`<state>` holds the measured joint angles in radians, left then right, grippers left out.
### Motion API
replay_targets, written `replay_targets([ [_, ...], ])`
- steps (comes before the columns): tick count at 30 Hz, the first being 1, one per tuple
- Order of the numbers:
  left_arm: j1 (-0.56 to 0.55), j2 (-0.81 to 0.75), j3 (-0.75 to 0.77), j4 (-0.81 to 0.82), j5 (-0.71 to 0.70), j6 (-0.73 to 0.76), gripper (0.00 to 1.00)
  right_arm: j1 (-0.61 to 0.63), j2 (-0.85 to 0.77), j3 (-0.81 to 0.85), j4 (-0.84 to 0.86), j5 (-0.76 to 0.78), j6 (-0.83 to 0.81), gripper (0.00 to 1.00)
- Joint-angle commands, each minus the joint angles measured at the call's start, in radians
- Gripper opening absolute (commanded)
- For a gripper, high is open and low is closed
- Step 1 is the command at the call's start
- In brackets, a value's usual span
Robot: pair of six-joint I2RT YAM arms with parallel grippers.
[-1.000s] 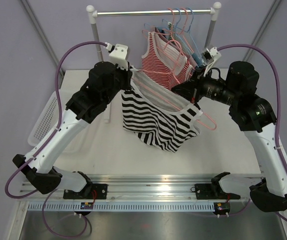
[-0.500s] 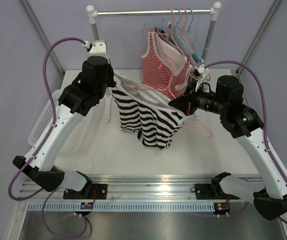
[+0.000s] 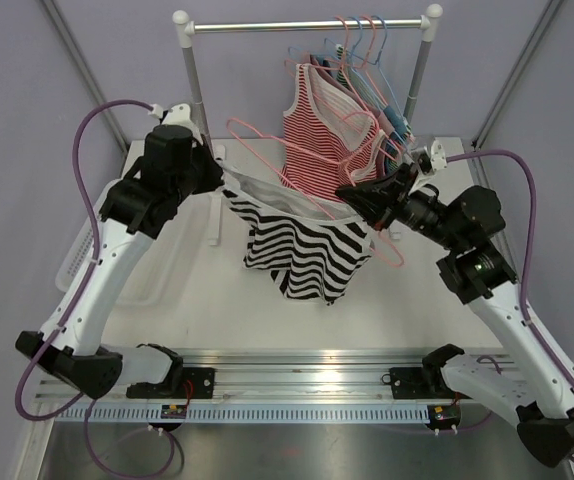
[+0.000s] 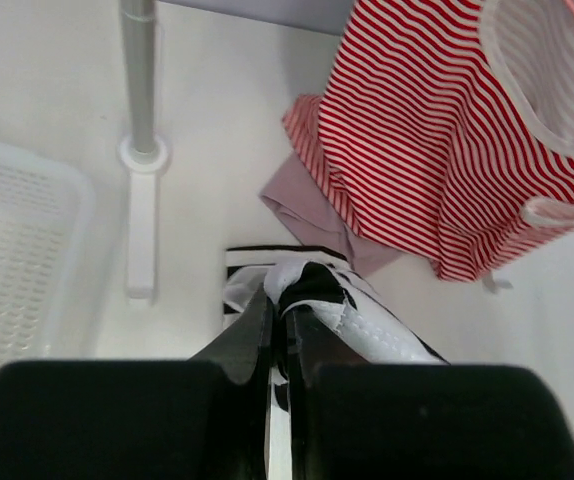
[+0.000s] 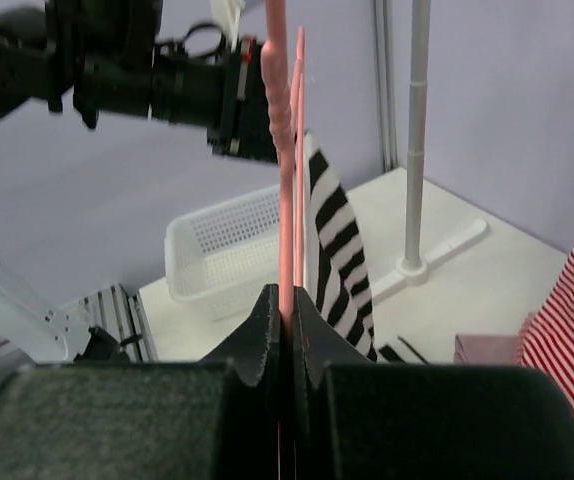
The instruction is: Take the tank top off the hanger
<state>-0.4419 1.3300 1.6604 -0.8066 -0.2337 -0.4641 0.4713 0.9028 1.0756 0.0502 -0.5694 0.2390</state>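
A black-and-white striped tank top (image 3: 302,250) hangs in the air between my two arms over the table. My left gripper (image 3: 217,178) is shut on its upper left edge; in the left wrist view a fold of the striped cloth (image 4: 312,285) is pinched at the jaw tips (image 4: 285,305). My right gripper (image 3: 352,195) is shut on a pink wire hanger (image 3: 267,145), which slants up to the left out of the top's neck. In the right wrist view the pink hanger (image 5: 279,150) runs up from my shut jaws (image 5: 288,300), with the striped top (image 5: 335,250) beside it.
A rack with a metal rail (image 3: 307,25) stands at the back, holding a red-striped tank top (image 3: 327,125) and several more clothes on hangers (image 3: 362,50). A white basket (image 3: 92,245) sits at the left table edge. A pinkish cloth (image 4: 312,215) lies under the red top.
My left gripper has moved to the left and slightly down. The hanger's left end has come up out of the striped top and now sticks up over it, and the top hangs bunched lower.
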Motion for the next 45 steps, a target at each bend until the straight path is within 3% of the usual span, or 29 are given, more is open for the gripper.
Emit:
replay_targets([
  [1,0.006,-0.142,-0.106,0.17,0.256,0.021,0.0,-0.002,0.096,-0.002,0.472,-0.015,0.17,0.0],
  [2,0.0,-0.167,-0.146,0.196,0.349,0.018,0.0,-0.002,0.123,0.0,0.55,-0.014,0.209,0.0],
  [8,-0.063,-0.258,-0.277,0.198,0.578,0.096,0.0,-0.002,0.359,0.012,1.153,0.089,0.465,0.0],
  [9,-0.072,-0.268,-0.298,0.173,0.594,0.128,0.0,-0.002,0.414,0.012,1.291,0.126,0.508,0.0],
  [10,-0.073,-0.273,-0.303,0.153,0.582,0.134,0.0,-0.002,0.438,0.021,1.313,0.128,0.52,0.0],
  [11,-0.073,-0.276,-0.306,0.127,0.477,0.134,0.0,-0.002,0.444,0.046,1.28,0.14,0.52,0.0],
  [13,-0.073,-0.284,-0.307,0.049,0.317,0.136,0.0,0.001,0.41,0.088,0.951,0.189,0.435,0.0],
  [14,-0.073,-0.279,-0.303,0.022,0.146,0.137,0.0,0.004,0.397,0.142,0.818,0.212,0.354,0.0],
  [15,-0.073,-0.273,-0.3,-0.032,0.078,0.14,0.0,0.013,0.377,0.168,0.581,0.236,0.303,0.0],
  [16,-0.073,-0.266,-0.294,-0.054,-0.029,0.145,0.02,0.016,0.371,0.196,0.482,0.271,0.249,0.0],
  [18,-0.073,-0.252,-0.283,-0.081,-0.053,0.154,0.03,0.02,0.367,0.26,0.247,0.29,0.13,0.0],
  [21,-0.073,-0.267,-0.294,-0.051,0.026,0.168,0.18,0.023,0.387,0.349,-0.025,0.394,0.057,0.0],
  [22,-0.073,-0.27,-0.294,-0.046,0.065,0.17,0.34,0.023,0.399,0.416,-0.111,0.413,0.043,0.0],
  [24,-0.073,-0.281,-0.288,-0.042,0.08,0.174,0.48,0.023,0.426,0.464,-0.256,0.413,0.007,0.0],
  [25,-0.073,-0.287,-0.287,-0.043,0.077,0.179,0.63,0.024,0.429,0.498,-0.288,0.416,0.0,0.0],
  [26,-0.073,-0.291,-0.284,-0.046,0.073,0.182,0.7,0.026,0.433,0.521,-0.317,0.419,-0.013,0.0],
  [32,-0.073,-0.333,-0.264,-0.097,0.013,0.229,0.99,0.024,0.566,0.787,-0.525,0.482,-0.07,0.0],
  [43,-0.08,-0.397,-0.37,-0.094,-0.081,0.259,0.99,0.024,1.076,1.54,-0.766,0.646,-0.173,0.0],
  [45,-0.087,-0.393,-0.378,-0.088,-0.076,0.257,0.99,0.024,1.146,1.601,-0.774,0.654,-0.185,0.0],
])
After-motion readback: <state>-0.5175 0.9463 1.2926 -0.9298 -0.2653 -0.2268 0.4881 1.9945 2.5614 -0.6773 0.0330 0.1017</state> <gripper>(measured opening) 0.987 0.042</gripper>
